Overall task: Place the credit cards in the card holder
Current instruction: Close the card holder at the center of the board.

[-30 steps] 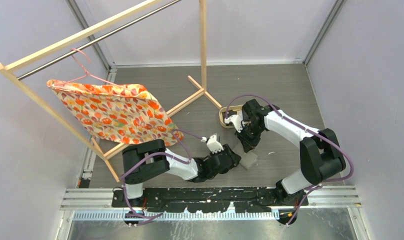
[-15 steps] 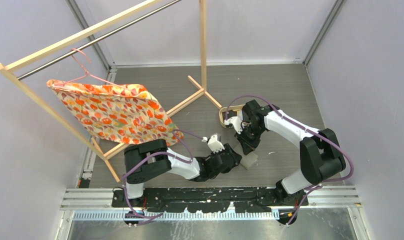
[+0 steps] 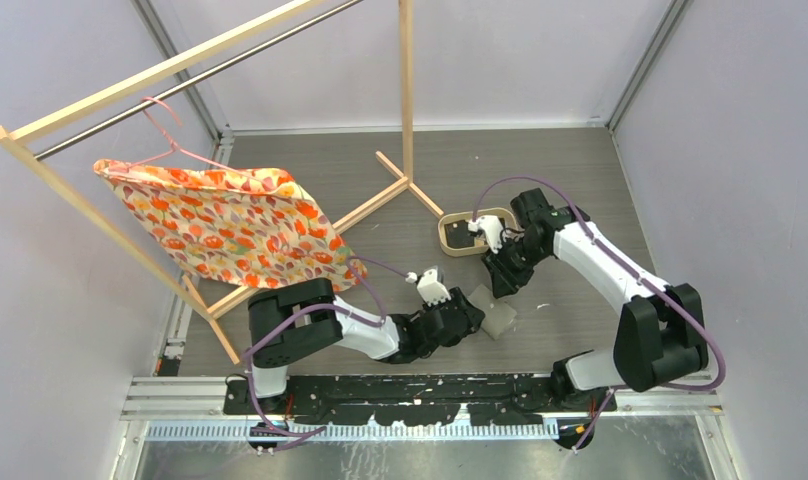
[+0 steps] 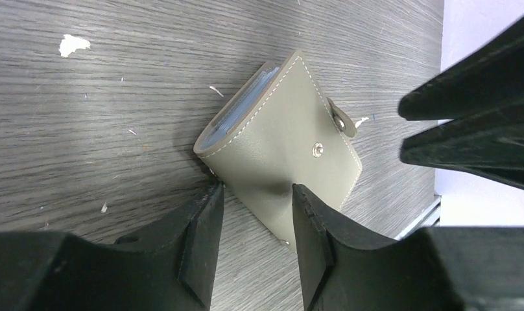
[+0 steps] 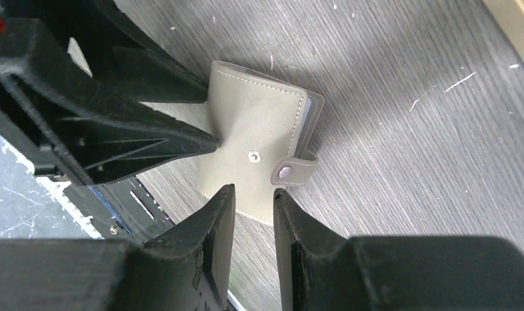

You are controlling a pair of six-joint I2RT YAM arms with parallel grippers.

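Observation:
The card holder (image 3: 500,320) is a grey-taupe wallet lying folded on the table, its snap strap loose (image 5: 292,170). Thin bluish edges show inside its open side (image 4: 237,120). My left gripper (image 4: 256,189) is open and low at the wallet's corner, with one fingertip (image 4: 298,194) pressing a dent into the cover. My right gripper (image 5: 253,191) hovers over the wallet's opposite edge, with its jaws a little apart and nothing between them. In the top view it sits just behind the wallet (image 3: 500,280). No loose credit card shows clearly.
An oval light-wood tray (image 3: 450,240) lies just behind the right gripper. A wooden clothes rack (image 3: 405,100) with an orange floral cloth (image 3: 230,225) on a hanger fills the left. Small white flecks (image 4: 71,44) dot the table.
My right gripper has risen a little and still hangs over the wallet. The left gripper and the wallet have hardly moved.

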